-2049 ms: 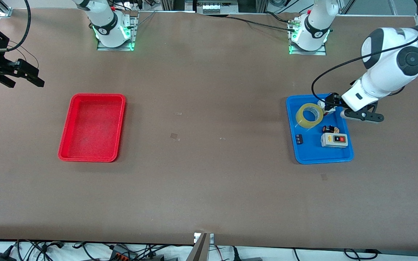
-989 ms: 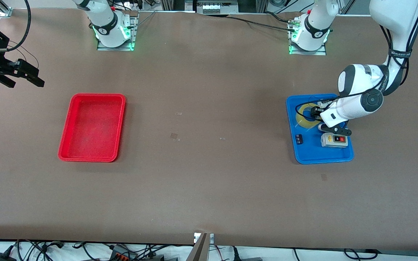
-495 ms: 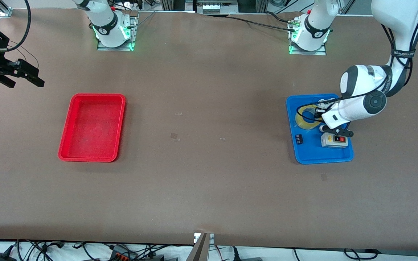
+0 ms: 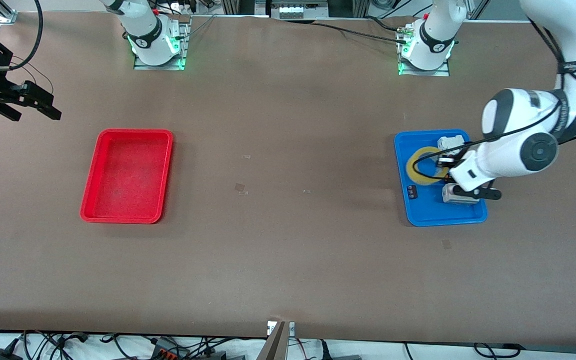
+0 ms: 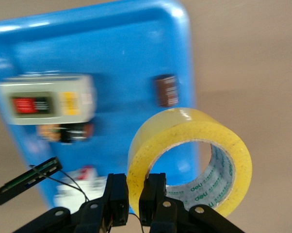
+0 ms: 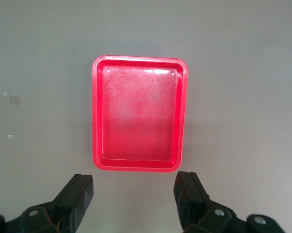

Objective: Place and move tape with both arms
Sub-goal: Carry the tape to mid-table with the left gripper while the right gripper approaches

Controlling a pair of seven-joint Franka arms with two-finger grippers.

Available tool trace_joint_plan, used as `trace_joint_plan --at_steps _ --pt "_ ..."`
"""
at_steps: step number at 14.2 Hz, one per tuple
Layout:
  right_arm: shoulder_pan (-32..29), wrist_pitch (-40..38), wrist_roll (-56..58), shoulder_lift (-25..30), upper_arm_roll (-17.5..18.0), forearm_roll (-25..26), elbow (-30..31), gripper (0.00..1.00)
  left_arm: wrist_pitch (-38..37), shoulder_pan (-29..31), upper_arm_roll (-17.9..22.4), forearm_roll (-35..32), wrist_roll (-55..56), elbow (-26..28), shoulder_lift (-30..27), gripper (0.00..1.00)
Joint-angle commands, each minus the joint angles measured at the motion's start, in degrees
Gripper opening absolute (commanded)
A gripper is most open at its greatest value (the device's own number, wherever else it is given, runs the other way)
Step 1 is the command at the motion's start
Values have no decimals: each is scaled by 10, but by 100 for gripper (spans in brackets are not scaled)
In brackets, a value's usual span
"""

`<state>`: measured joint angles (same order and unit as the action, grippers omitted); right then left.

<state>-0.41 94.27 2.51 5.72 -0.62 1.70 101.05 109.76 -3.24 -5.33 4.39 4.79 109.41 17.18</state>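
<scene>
1. The left gripper (image 5: 134, 201) has its jaws pinched shut on the wall of the tape roll (image 5: 189, 158), one jaw inside the hollow. It's over the blue tray (image 4: 425, 212), probably about to carry it out.
2. The right gripper (image 6: 134, 196) waits high over the red tray (image 6: 138, 119), jaws wide and empty, likely the receiver.
3. Count: one tape roll, two trays, one switch box (image 5: 44, 99), all but the tape on the tabletop (image 4: 288, 250).

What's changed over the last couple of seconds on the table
The left gripper came down over the blue tray, shut on the tape's wall and has begun lifting it. The right gripper stayed open above the red tray; the switch box hasn't moved.
</scene>
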Motion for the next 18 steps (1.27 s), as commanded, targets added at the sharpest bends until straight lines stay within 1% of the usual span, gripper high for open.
trace_joint_plan --at_steps 1,4,6,8,10,11,13,14,15,16,17,18 --pt "2 -12 1 -4 5 1 -9 100 -14 -78 0 44 124 -73 50 2" --pt "3 -6 0 -10 5 3 -9 100 -10 -169 0 66 279 -165 118 2" --pt "3 -6 2 -31 5 6 -8 100 6 -228 0 66 372 -216 159 2" --pt "7 -11 10 -61 5 6 -9 100 69 -281 0 83 453 -229 185 2" --pt "12 -9 9 -77 5 -2 -9 100 152 -329 0 94 501 -228 209 2" --pt "22 -8 8 -90 5 -3 -10 100 178 -349 0 94 522 -228 224 4" --pt "55 -2 0 -105 5 5 -14 100 217 -380 1 92 552 -226 246 12" --pt "72 2 0 -114 5 11 -14 100 221 -382 1 89 553 -225 251 24" --pt "81 1 -1 -124 5 9 -14 100 220 -380 1 86 545 -225 250 58" --pt "81 5 -1 -138 5 3 -12 100 214 -378 1 83 549 -228 246 99" --pt "80 6 -1 -142 5 2 -11 100 202 -378 5 84 549 -228 236 100" --pt "81 6 -1 -148 5 2 -11 100 168 -375 9 84 550 -228 211 100"
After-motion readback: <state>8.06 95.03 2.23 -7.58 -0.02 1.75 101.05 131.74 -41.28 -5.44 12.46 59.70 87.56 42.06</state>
